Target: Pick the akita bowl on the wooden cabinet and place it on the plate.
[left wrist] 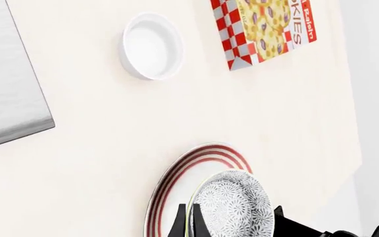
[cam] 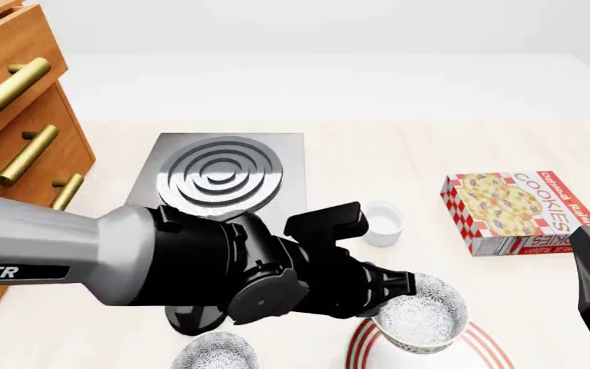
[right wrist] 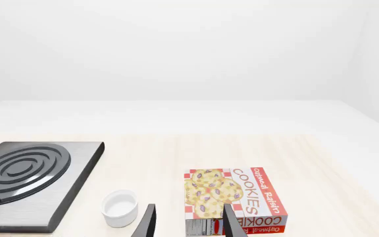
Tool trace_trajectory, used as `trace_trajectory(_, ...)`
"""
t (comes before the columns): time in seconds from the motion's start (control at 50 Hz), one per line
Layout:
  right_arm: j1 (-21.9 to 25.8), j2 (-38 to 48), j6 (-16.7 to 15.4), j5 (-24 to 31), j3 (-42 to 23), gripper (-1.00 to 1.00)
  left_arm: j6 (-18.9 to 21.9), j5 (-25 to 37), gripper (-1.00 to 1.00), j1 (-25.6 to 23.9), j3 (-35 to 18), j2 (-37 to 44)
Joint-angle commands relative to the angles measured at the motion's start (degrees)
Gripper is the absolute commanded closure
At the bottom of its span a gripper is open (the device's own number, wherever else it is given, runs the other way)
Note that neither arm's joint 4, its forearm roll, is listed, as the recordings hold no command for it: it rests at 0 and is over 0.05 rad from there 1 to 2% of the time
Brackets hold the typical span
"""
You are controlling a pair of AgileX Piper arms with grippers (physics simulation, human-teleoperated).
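Left arm holds the akita bowl [cam: 423, 313] over the plate [cam: 490, 347].

From the left of the front view: the wooden cabinet [cam: 13, 115] stands at the table edge, then the grey stove [cam: 223, 173], with a second patterned bowl [cam: 215, 354] near the bottom. The left gripper [left wrist: 188, 223] is closed on the rim of the akita bowl, one finger inside and one outside, just above the plate. Further right are the small white cup [cam: 382, 223] and the cookie box [cam: 515, 211]. The right gripper [right wrist: 188, 222] hangs with fingers apart, holding nothing.
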Motion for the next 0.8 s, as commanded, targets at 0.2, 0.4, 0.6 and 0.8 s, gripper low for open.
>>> trace_trajectory(0.2,-0.01,0.0,0.0,0.0,0.0,-1.0,-0.57,-1.02,1.0,-1.36,-0.54,1.53)
trace_trajectory(0.4,0.01,0.0,-0.01,-0.01,0.0,-1.0,-0.71,-1.18,1.0,-1.59,-0.67,1.98)
trace_trajectory(0.6,0.0,0.0,0.01,0.0,0.0,-1.0,-0.91,-1.37,1.0,-1.52,-0.58,2.25)
trace_trajectory(0.8,-0.01,0.0,0.01,-0.01,0.0,-1.0,-0.84,-1.36,1.0,-1.18,-0.58,2.38)
